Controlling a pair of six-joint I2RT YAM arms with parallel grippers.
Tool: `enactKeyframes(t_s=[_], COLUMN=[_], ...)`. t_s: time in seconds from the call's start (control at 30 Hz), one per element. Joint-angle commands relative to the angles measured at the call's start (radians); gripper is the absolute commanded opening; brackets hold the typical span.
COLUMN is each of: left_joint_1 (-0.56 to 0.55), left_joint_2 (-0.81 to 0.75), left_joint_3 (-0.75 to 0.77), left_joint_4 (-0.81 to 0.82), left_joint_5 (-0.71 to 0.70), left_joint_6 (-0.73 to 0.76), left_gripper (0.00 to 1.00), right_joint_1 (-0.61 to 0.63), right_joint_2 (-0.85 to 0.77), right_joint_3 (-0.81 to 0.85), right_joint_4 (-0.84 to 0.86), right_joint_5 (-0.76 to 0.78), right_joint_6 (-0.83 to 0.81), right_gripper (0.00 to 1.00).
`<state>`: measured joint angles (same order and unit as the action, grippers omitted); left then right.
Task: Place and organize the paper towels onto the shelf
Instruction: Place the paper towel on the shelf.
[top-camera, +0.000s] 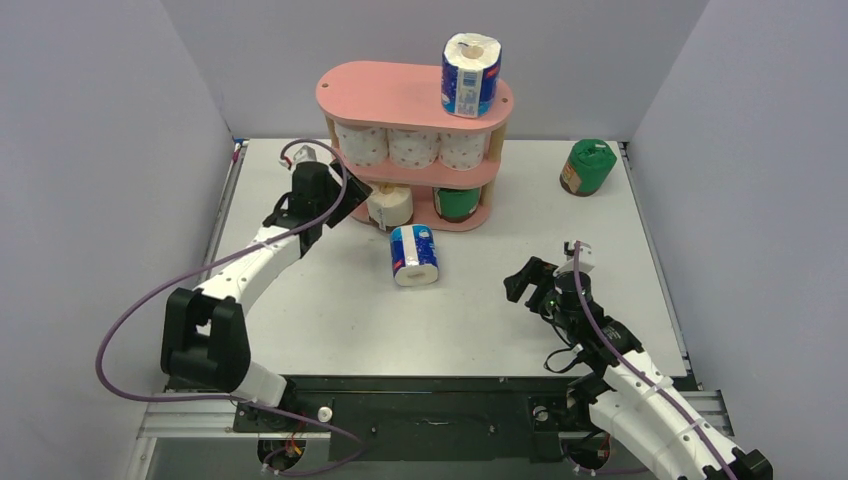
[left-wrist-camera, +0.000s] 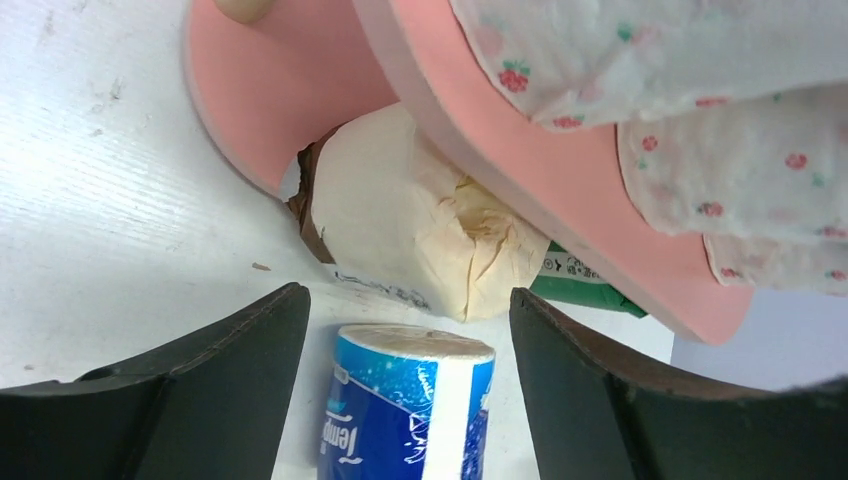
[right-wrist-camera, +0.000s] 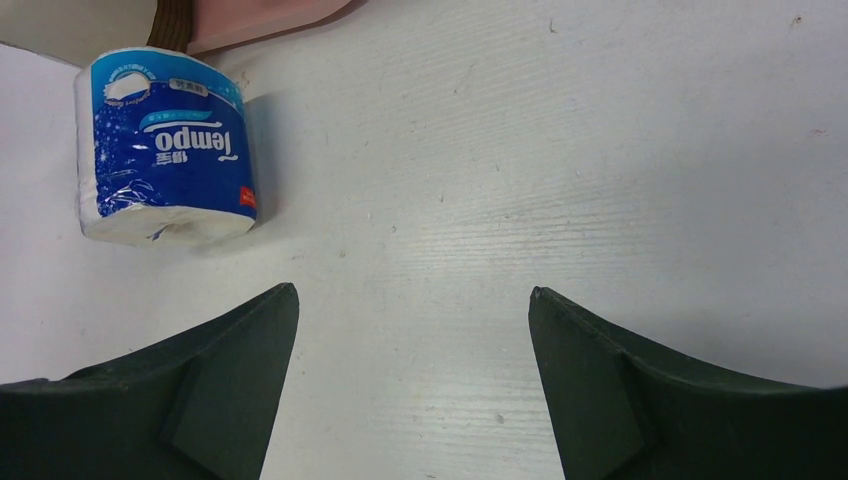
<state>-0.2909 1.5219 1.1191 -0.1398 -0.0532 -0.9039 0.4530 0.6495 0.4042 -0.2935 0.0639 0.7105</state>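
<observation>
While left gripper (left-wrist-camera: 408, 295) gapes empty at beige roll (left-wrist-camera: 400, 220) on shelf (left-wrist-camera: 270, 90) bottom tier | right gripper (right-wrist-camera: 412, 292) spread, empty | blue-and-white roll (top-camera: 414, 255) lies on worktop (top-camera: 500, 300).

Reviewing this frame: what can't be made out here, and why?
Top view: back of the shelf's bottom tier, hidden under its middle board.
Left wrist view: shelved green roll, mostly behind the beige roll and that board.
Left wrist view: loose blue roll, cut off by the bottom edge.
Top view: far green roll's label, too small to read.
</observation>
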Motion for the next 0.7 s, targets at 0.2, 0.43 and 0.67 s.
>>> enactKeyframes(t_s=[0.2,0.43,0.67], left_joint_1=[0.004,0.007,-0.015], left_joint_2=[-0.243,-0.200,-0.077], left_joint_3=[-0.395,-0.437,-0.500], left_joint_4=[0.492,0.649,0.903], left_joint_5=[-0.026,0.049,0.052], left_joint_6=[0.210,0.273,0.316], left_gripper=[0.71,0.72,0.81], right_joint_1=[0.001,0.002,0.001], right_joint_2=[-0.032,-0.048,-0.079], right_joint_3=[-0.011,-0.012,-0.015], right_joint_4=[0.029,0.032,0.016], right_joint_5=[0.011,0.013,0.024], right_joint_6=[-0.013,-0.015,-0.020], right_gripper=[0.80,0.81,0.80])
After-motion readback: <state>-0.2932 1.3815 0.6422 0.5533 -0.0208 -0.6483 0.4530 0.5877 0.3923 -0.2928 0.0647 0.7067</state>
